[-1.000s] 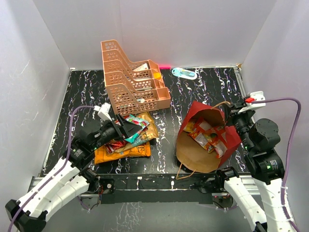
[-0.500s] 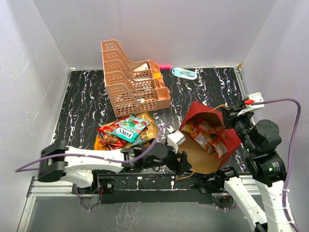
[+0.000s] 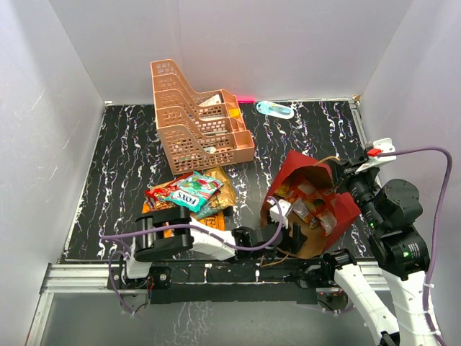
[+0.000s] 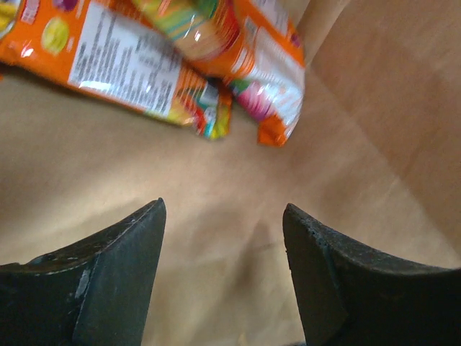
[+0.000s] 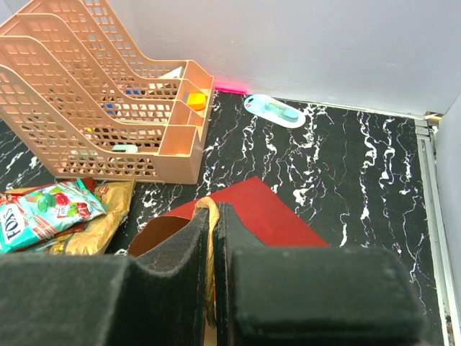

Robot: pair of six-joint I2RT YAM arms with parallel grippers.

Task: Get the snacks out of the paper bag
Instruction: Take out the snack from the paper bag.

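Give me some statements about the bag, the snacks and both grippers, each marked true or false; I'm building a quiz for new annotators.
1. The left gripper is inside the paper bag with its jaws open. True.
2. The right gripper is open and holds nothing. False: it is shut on the bag's twine handle.
3. The paper bag is empty. False: orange packets lie inside, just ahead of the left gripper.
4. A pile of snacks lies on the table in front of the peach rack. True.
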